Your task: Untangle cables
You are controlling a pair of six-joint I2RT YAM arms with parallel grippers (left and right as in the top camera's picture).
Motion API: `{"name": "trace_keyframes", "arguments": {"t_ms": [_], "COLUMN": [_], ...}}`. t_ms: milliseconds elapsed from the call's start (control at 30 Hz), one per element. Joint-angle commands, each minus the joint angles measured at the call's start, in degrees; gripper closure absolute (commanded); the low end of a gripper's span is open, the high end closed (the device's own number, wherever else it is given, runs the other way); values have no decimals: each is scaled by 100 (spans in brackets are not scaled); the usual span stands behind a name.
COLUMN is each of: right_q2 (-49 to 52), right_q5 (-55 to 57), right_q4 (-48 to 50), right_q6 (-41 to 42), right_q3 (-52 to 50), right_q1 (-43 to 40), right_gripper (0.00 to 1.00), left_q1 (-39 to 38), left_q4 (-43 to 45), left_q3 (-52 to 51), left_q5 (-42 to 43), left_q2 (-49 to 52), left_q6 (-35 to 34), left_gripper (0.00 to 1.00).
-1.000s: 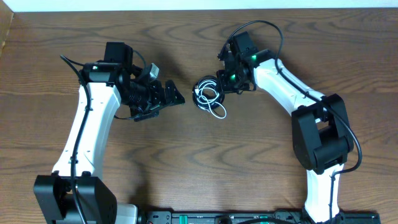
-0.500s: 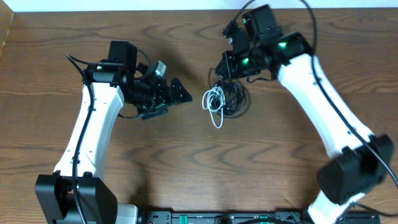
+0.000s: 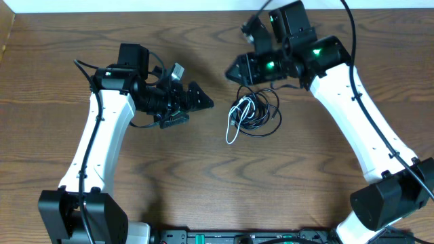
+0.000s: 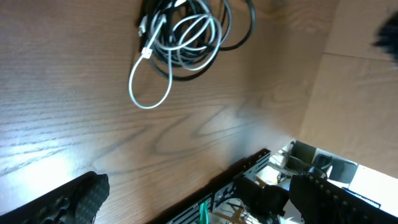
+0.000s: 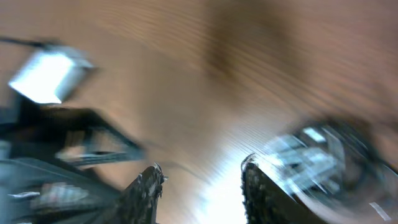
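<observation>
Surface: brown wood-grain table (image 3: 203, 176), seen from overhead and from both wrists.
Cables: one loose tangle (image 3: 252, 112) lay flat on the table between the two arms, closer to the right arm.
White cable: its coils (image 4: 189, 34) sat wound in with the black ones, and one open loop (image 3: 232, 129) trailed out toward the near edge.
Black cables: wider rings (image 3: 273, 115) spread on the tangle's right side.
Left gripper: released (image 3: 196, 108), spread wide, empty, off to the tangle's left, apart from it.
Right gripper: just beyond the tangle's far side (image 3: 236, 68); its wrist view was blurred, yet the fingers (image 5: 146, 190) stood apart over bare wood, grasping nothing.
</observation>
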Motion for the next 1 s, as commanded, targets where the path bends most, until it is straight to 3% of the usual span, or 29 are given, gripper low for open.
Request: {"name": "trace_keyframes", "arguments": {"t_ms": [0,100,300,600,700,833,967], "right_q2": [-83,-26,85,155,181,179,155], "right_q5": [2044,2756,1648,1650,1650,1644,955], "right_q4": [-365,-435,671,1974,2201,2284,2284], "right_q6": [44,286,-59,-219,-214,-208,-199], "right_q3": [-66,-387,-1467,-2472,-2693,-2734,-2577], "right_q1": [-68,-68,17,48,59,59,55], "right_gripper": [53,49,46,47,62,99,99], "left_q1": [-13,-13,-13,-13,-13,-13,-13], "left_q4": [-52,-28,59,59,59,59,59], "left_q3": [68,68,68,68,68,68,68], "left_q5": [-308,-387,-387,-433,-472,-472,-472], "left_q2": [4,4,4,4,4,4,4], "left_q6": [-52,-52,-52,-52,-52,-52,-52], "left_gripper": [1,1,1,1,1,1,1]}}
